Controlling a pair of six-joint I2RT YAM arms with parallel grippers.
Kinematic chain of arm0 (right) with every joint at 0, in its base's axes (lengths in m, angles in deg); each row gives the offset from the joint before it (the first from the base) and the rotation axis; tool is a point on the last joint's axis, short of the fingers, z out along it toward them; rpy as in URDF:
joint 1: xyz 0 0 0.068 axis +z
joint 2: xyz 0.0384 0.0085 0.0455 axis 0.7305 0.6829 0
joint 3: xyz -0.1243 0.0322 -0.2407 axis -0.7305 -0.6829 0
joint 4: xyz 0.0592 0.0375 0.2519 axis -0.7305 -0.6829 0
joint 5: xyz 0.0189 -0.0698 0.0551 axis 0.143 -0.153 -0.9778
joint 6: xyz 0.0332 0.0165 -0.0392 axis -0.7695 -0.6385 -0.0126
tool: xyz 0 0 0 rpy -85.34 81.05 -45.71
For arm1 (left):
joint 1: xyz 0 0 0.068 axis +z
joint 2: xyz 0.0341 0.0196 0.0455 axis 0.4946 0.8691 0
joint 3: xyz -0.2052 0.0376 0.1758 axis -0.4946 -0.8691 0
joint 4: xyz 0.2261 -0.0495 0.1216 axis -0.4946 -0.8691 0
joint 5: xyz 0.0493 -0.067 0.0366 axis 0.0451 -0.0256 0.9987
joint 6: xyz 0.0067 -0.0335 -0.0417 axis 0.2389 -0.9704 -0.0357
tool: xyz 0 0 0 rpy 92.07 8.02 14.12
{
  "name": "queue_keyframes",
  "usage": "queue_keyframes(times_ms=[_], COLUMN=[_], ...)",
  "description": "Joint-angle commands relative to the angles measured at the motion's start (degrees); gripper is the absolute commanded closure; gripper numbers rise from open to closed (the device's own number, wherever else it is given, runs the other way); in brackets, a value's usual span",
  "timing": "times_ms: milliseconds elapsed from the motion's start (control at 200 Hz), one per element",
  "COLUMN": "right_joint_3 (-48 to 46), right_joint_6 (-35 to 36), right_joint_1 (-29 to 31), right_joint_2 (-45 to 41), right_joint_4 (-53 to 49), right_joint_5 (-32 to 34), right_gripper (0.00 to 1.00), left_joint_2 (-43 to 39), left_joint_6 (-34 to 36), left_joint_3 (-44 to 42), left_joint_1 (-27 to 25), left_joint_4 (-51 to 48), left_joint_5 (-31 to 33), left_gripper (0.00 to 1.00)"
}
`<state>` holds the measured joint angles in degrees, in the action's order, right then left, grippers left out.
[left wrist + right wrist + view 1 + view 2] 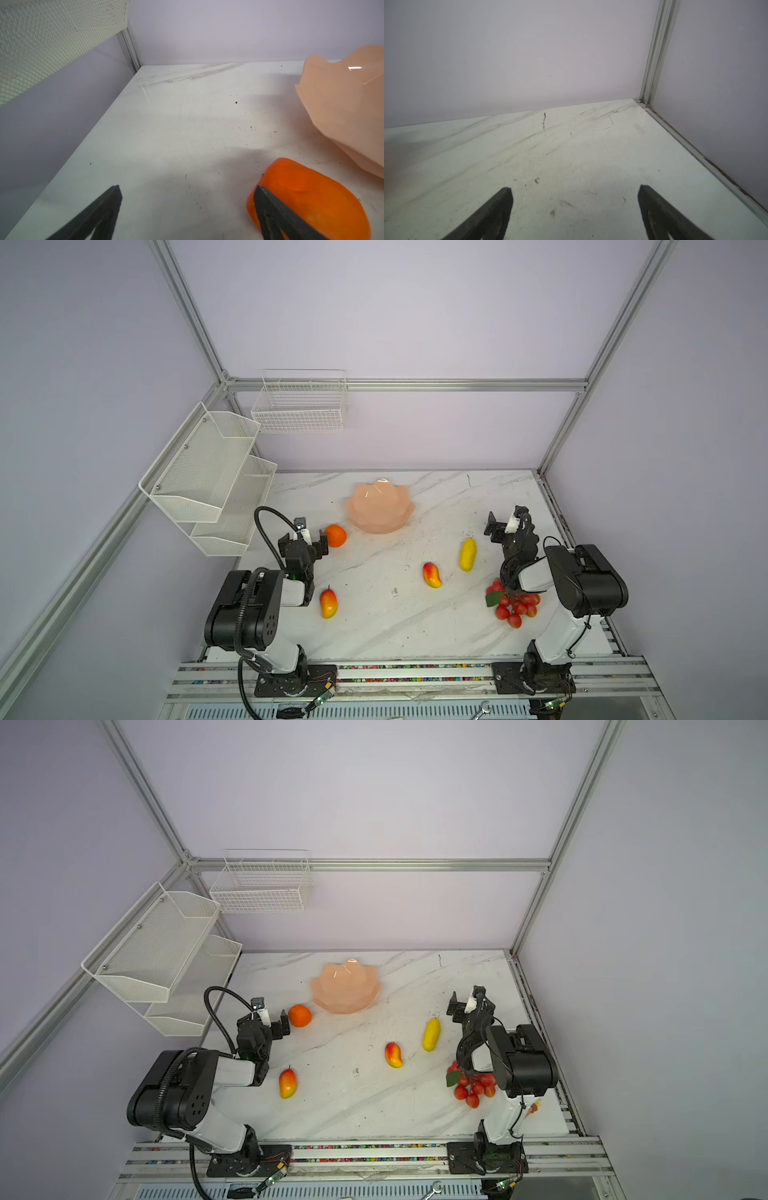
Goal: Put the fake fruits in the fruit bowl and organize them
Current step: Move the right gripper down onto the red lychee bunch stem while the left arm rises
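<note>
One orange (335, 535) sits just beside left tool (304, 537), toward the bowl (379, 510); jaws wide, empty. Right tool (505, 518) also wide, well apart.

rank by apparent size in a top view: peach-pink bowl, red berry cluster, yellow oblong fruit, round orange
1. glossy peach-pink petal-rimmed bowl
2. red berry cluster with green leaf
3. oblong yellow fruit and round orange: they look about alike, so unranked

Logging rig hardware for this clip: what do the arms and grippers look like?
The left arm and right arm pair bulky black joint housings with white links. A black corrugated hose loops over the left; thin black cables run along the right. The left gripper and right gripper have dark, tapering fingers.
</note>
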<state>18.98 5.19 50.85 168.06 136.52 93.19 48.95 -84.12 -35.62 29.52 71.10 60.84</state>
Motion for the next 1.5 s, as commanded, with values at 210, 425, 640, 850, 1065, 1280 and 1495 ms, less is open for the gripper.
queue_keyframes(times_ms=[210, 425, 640, 850, 1065, 1280, 1495], right_joint_3=[0.31, 0.40, 0.31, -6.25, 6.66, 18.39, 18.34], right_joint_6=[0.46, 0.55, 0.52, -2.37, -19.04, -28.49, -32.32], right_joint_1=[0.38, 0.38, 0.38, 0.47, 0.47, 0.47, 5.62], right_joint_2=[-0.35, -0.35, -0.36, -10.30, -35.31, -37.02, -42.78], right_joint_4=[0.83, 0.71, 0.85, 4.52, -53.26, -89.61, -101.92], right_joint_5=[0.83, 0.82, 0.94, 7.98, 15.33, 14.84, 5.93], right_gripper=[0.03, 0.03, 0.03, 0.03, 0.07, 0.10, 0.09], left_joint_2=[-0.43, -0.37, -0.45, -3.74, -3.42, -4.43, -24.74], left_joint_6=[-1.75, -1.73, -1.65, -5.87, -4.86, -3.38, -8.87], left_joint_3=[-0.16, -0.10, -0.16, -3.64, -5.38, -5.01, 1.69], left_joint_1=[-0.07, -0.06, -0.10, 0.03, -0.07, -0.15, -3.16], left_joint_4=[2.92, 3.04, 2.93, 5.71, 9.95, 10.16, -18.78], left_joint_5=[0.81, 0.81, 0.83, 8.06, 7.67, 7.81, 9.37], left_gripper=[0.00, 0.00, 0.00, 0.00, 0.00, 0.00, 0.00])
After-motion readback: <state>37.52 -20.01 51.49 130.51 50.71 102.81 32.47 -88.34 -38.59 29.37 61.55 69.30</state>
